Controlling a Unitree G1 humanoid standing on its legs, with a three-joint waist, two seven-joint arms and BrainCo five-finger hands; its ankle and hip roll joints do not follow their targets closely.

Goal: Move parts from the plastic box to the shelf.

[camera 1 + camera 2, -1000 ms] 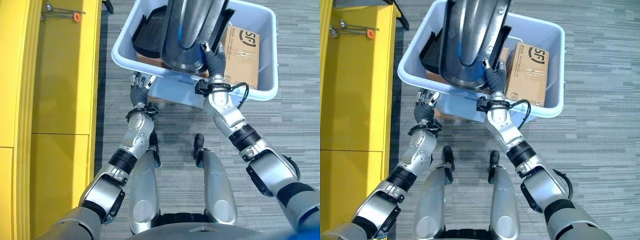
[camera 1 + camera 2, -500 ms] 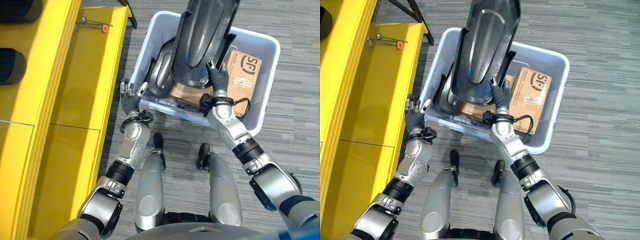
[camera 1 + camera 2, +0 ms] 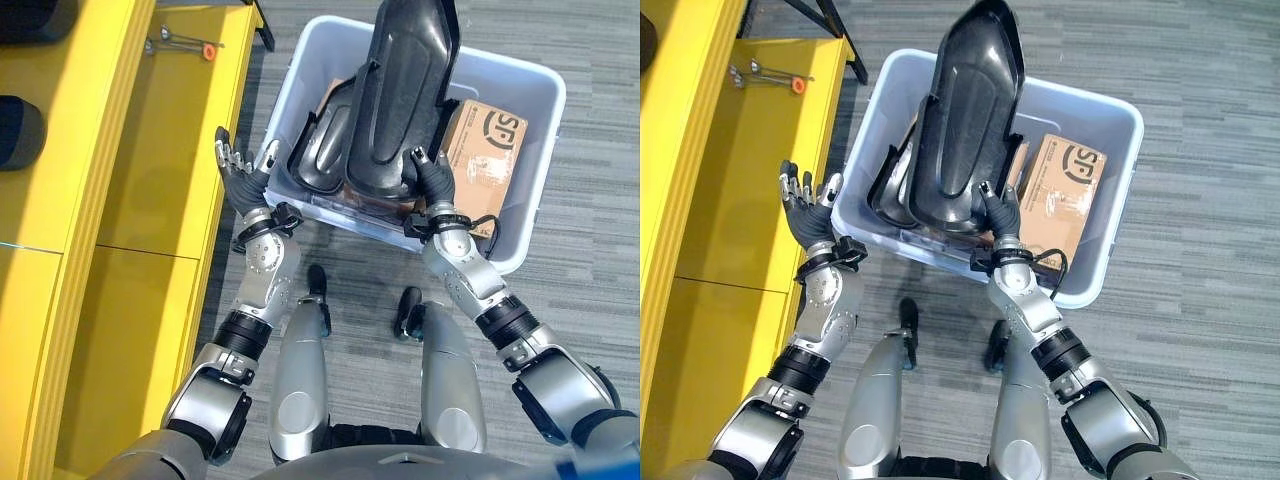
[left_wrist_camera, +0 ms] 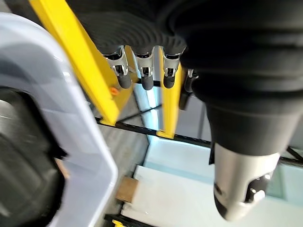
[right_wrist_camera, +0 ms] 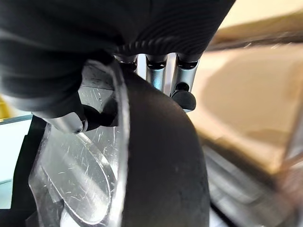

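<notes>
Right hand (image 3: 999, 212) pinching glossy curved black part (image 3: 965, 120).

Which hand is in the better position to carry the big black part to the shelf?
The right hand: it already grips the big black part above the plastic box. The left hand is open beside the yellow shelf.

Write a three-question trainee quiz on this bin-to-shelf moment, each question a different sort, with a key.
1. True or false: the right hand grips the lower rim of the large black part.
2. Which best describes the left hand? A) curled on the plastic box rim B) open, holding nothing C) holding the cardboard box
3. Fill in: the shelf is coloured ____.

Key: 1 true; 2 B; 3 yellow.
</notes>
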